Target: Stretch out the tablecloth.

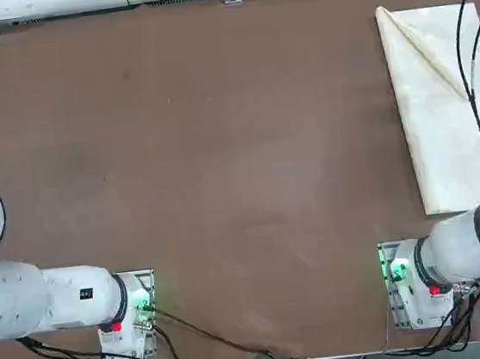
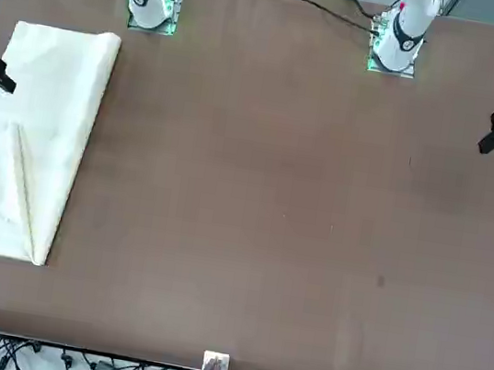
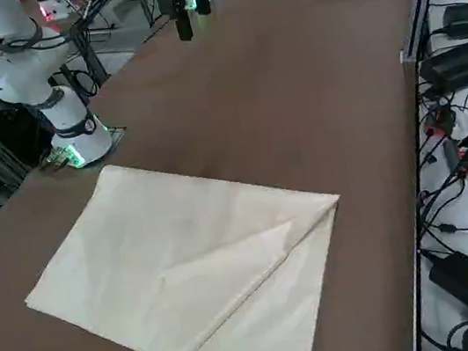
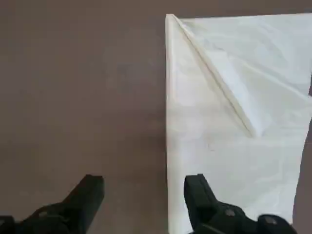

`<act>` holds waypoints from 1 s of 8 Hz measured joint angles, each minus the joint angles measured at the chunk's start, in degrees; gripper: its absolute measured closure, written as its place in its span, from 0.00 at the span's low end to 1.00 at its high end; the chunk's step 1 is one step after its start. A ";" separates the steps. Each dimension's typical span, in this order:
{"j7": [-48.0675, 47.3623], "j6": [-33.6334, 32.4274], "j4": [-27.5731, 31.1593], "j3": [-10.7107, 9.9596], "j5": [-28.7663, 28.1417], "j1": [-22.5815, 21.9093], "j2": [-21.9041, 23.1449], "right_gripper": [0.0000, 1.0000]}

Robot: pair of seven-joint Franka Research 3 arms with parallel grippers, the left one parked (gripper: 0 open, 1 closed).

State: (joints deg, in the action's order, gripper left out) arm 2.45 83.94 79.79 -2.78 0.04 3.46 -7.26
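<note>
I see the tablecloth [image 1: 444,104] lying folded on the brown bench [image 1: 213,174], far over on the robot's right side, a plain cream rectangle with a faint sheen and soft creases. One layer is turned over, leaving a diagonal fold that runs from its far inner corner across the top, clearest from the right side [image 3: 204,269] and on my wrist camera [image 4: 234,107]. My right gripper [image 4: 146,190] hangs above the bench over the cloth's inner long edge, fingers [image 4: 197,192] spread wide and holding nothing, one finger over cloth, the other over bare bench.
</note>
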 joint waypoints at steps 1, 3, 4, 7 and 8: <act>-0.01 -0.03 0.00 0.00 0.00 0.00 0.00 0.00; -0.02 -0.06 0.00 0.00 0.00 0.00 0.00 0.00; 0.00 -0.06 0.00 0.01 0.00 -0.02 0.00 0.00; 0.44 -0.12 0.00 0.08 0.00 -0.09 -0.27 0.00; 0.58 -0.19 0.00 0.23 0.00 -0.24 -0.49 0.00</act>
State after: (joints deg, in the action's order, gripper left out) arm 3.03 83.75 79.79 -2.55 0.04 3.22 -7.76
